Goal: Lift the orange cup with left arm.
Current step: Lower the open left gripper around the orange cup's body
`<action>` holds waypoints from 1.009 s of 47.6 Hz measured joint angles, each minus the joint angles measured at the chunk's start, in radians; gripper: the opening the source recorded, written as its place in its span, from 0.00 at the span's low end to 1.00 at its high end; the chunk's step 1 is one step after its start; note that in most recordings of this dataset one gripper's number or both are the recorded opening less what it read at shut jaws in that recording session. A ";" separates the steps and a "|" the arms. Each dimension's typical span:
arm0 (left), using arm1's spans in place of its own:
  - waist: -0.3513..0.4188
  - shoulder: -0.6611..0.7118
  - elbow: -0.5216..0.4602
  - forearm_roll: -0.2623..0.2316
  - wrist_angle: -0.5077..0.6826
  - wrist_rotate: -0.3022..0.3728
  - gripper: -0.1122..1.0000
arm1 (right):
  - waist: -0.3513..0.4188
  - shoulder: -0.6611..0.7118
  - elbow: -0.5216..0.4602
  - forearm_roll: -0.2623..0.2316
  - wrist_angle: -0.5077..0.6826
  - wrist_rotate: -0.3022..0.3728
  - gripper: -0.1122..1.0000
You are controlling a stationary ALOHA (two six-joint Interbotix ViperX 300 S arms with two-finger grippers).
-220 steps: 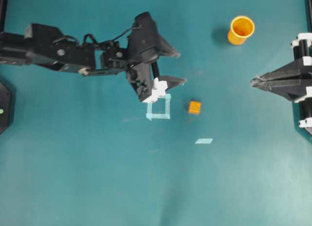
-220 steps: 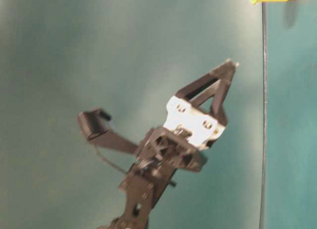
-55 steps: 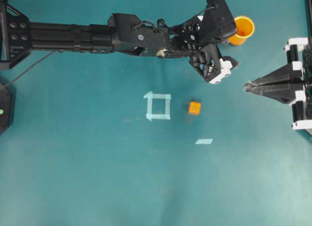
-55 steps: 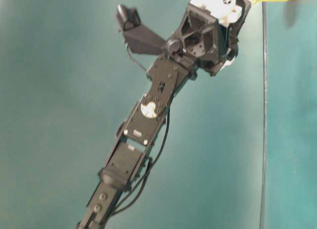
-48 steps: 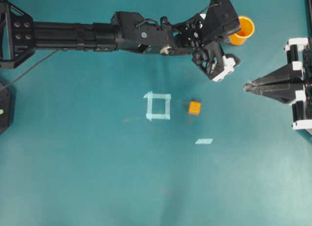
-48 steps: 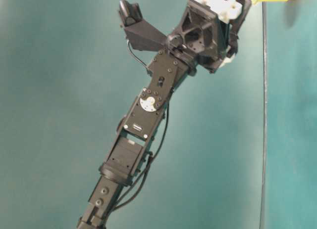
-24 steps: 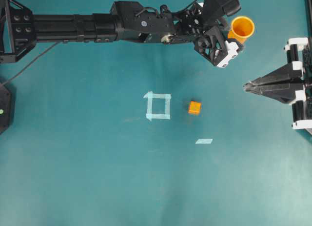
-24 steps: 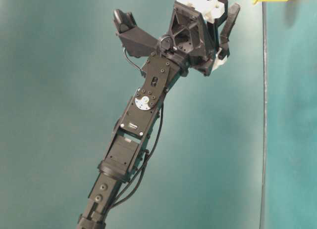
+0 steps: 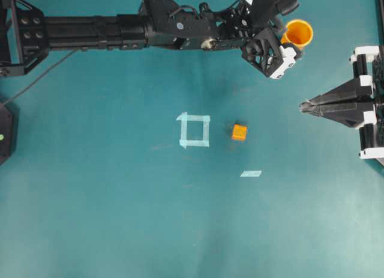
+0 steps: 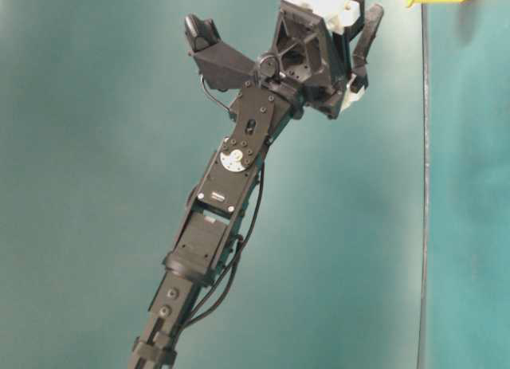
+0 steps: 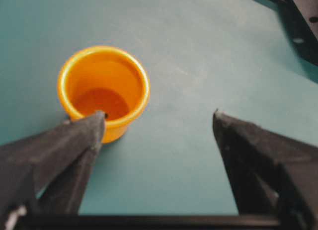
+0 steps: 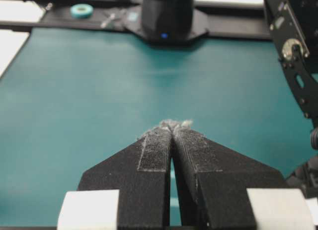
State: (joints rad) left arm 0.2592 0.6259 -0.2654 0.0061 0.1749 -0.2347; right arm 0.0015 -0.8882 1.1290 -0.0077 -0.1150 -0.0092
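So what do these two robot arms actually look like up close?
Both are black. The left arm is a long chain of boxy segments with visible screws, a round white-marked disc on one joint and thin black cables looped alongside. Its left gripper has wedge-shaped black fingers on white mounts. The right gripper has similar fingers with textured, slightly frayed pads and white blocks behind.

No legible text, labels, brands or numbers on anything in view.

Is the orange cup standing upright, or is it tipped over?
Upright: the orange cup stands on the table with its round mouth facing up, as the left wrist view shows.
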 measured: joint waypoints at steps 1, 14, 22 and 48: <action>0.002 0.002 -0.002 -0.002 0.000 -0.002 0.86 | 0.000 0.000 0.000 0.000 0.000 0.000 0.10; 0.009 0.038 -0.035 -0.002 0.023 -0.002 0.86 | 0.000 0.000 0.000 0.000 0.000 0.000 0.10; 0.015 0.049 -0.057 0.000 0.037 -0.005 0.86 | 0.000 0.000 0.000 0.000 0.002 0.000 0.10; 0.041 0.094 -0.083 0.011 0.060 -0.103 0.86 | 0.000 0.002 0.000 0.000 0.018 0.000 0.10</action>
State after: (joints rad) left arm 0.3007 0.7194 -0.3482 0.0169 0.2347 -0.3375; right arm 0.0015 -0.8866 1.1290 -0.0077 -0.0966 -0.0092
